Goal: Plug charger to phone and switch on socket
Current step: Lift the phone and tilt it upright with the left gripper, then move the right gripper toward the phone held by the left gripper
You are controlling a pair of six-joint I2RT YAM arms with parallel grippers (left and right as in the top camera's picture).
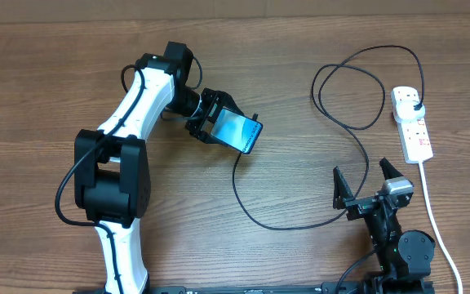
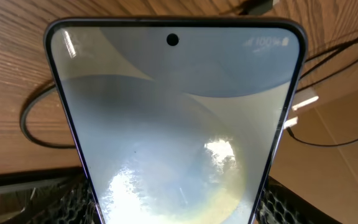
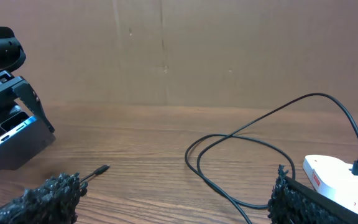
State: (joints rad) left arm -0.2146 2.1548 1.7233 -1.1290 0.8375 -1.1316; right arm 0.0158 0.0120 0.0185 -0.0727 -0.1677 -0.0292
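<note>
Phone point(image 2: 179, 124) shows "100%" up top (faintly) while left claw point(image 1: 215, 121) pinches it; right claw point(image 1: 361, 171) stands spread.

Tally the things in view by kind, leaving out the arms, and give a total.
phone: 1
black charger cable: 1
white power strip: 1
Total: 3

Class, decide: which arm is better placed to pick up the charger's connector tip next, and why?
Right. The right tool is open and empty, and the connector tip lies free in front of it. The left tool is gripping the phone.
</note>
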